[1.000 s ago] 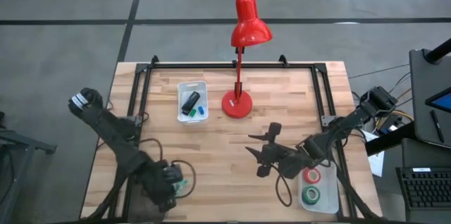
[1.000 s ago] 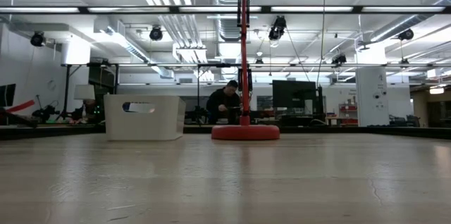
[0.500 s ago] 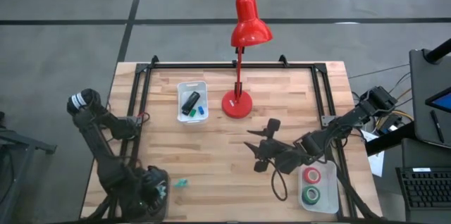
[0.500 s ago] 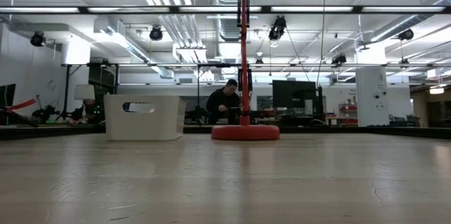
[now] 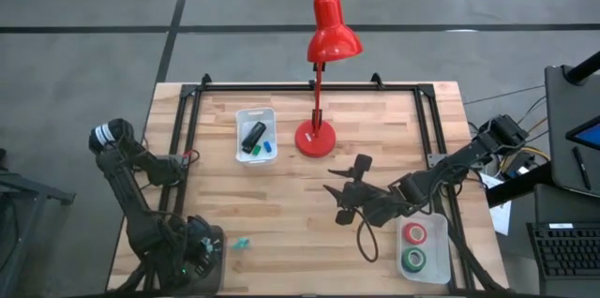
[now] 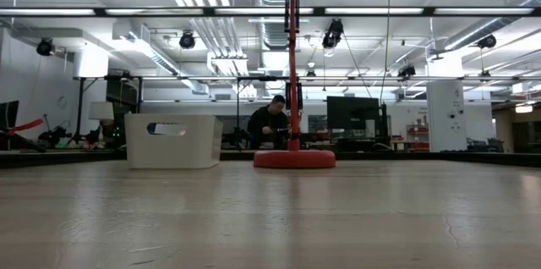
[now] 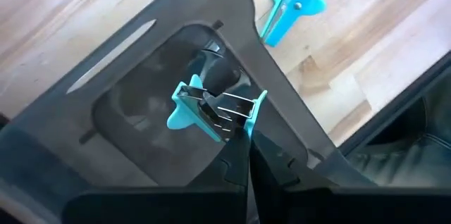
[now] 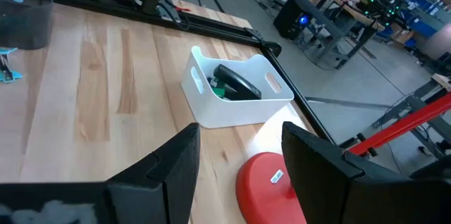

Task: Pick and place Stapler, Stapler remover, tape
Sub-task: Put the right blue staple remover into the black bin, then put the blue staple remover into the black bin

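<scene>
1. High view: the left gripper sits at the surface's near-left corner, fingers clamped on a blue staple remover.
2. A second staple remover lies just beside it.
3. The right gripper hovers mid-surface, fingers apart.
4. The stapler lies in the white bin, well apart.

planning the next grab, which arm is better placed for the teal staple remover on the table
Left. The left gripper hangs right beside the staple remover at the left side of the table; the right gripper, jaws open, is mid-table, farther away.
</scene>
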Robot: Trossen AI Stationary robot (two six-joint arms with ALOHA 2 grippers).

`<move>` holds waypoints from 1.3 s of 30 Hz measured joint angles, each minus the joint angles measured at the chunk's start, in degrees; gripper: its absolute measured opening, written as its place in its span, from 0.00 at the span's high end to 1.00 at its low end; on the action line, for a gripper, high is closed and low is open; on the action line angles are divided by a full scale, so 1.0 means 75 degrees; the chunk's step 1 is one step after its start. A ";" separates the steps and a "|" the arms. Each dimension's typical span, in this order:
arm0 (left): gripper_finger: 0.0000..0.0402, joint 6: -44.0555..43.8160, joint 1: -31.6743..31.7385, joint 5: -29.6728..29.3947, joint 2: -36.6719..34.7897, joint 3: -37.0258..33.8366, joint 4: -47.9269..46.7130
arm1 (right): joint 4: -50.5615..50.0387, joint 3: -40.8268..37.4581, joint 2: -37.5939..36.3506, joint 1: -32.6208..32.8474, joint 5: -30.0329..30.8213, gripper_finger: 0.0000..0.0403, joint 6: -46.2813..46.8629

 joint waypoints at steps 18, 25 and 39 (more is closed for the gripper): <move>0.98 -0.0347 0.0003 -0.0128 0.0006 -0.0892 0.0904 | 0.0029 -0.0187 0.0006 -0.0093 0.0003 0.52 0.0259; 0.89 -0.0099 0.0006 -0.0854 0.0006 -0.0799 0.0965 | 0.0056 -0.0201 0.0006 -0.0117 0.0003 0.52 0.0259; 0.62 0.1257 0.0003 -0.1644 -0.0147 -0.0791 0.1942 | 0.0160 -0.0227 0.0006 -0.0114 0.0003 0.52 0.0259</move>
